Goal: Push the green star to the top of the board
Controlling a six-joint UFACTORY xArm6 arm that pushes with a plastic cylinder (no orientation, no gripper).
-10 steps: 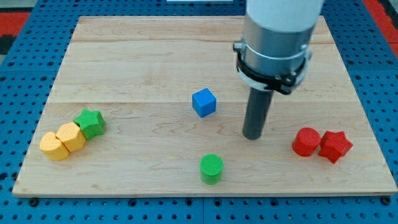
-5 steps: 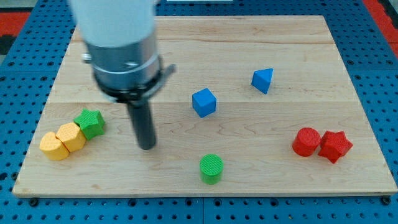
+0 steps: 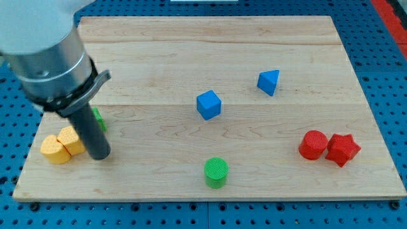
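Note:
The green star point(image 3: 98, 118) lies at the board's left, mostly hidden behind my rod; only a sliver of its right side shows. My tip point(image 3: 100, 154) rests on the board just below the star and just right of the two yellow blocks point(image 3: 63, 144). The arm's grey body covers the upper left of the view.
A blue cube point(image 3: 208, 105) sits mid-board and a blue triangular block point(image 3: 269, 82) to its upper right. A green cylinder point(image 3: 216, 172) lies near the bottom edge. A red cylinder point(image 3: 313, 144) and red star point(image 3: 343, 149) sit at the right.
My rod swept from the board's right side to the left, ending just below the green star. The blocks have not moved.

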